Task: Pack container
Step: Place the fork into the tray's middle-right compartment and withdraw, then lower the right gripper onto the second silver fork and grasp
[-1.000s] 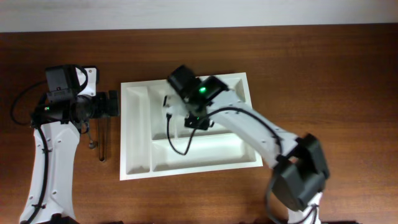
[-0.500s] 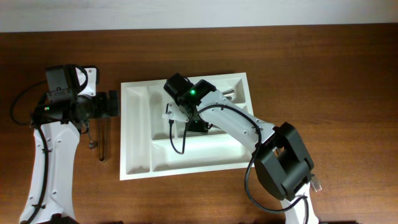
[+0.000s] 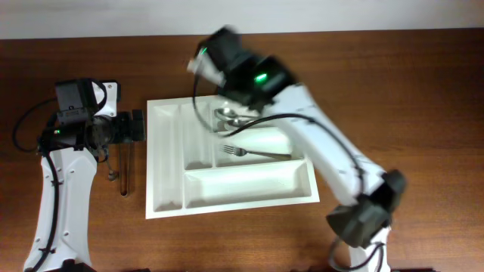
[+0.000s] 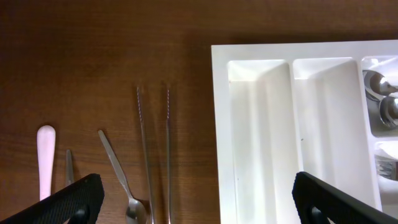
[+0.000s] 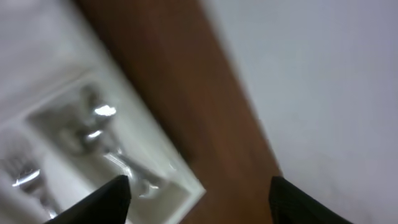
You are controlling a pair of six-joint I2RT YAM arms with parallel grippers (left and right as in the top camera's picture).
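From overhead, the white tray (image 3: pixel 162 159) lies mid-table on the brown table (image 3: pixel 423 91). Two spoons (image 3: pixel 227 117) rest in an upper compartment, and a fork (image 3: pixel 253 153) lies in the compartment just below them. The right gripper (image 3: pixel 200 64) is a blur over the tray's far edge, and this view does not show how its jaws stand. The left gripper (image 3: pixel 138 125) hangs just left of the tray, above loose cutlery (image 3: pixel 121 170) on the wood.

In the left wrist view, the left fingers (image 4: pixel 68 202) stand wide apart and hold nothing. Below them a pale pink handle (image 4: pixel 45 158), a small spoon (image 4: pixel 118 174) and two thin metal rods (image 4: pixel 144 149) lie side by side on the table, beside the tray's left rim. The spoon bowls show at the right edge.

The right wrist view is smeared. Its fingers (image 5: pixel 102 202) are spread and grip nothing. Behind them are a corner of the tray with the spoons and fork, a strip of table and a pale wall (image 5: pixel 323 74).
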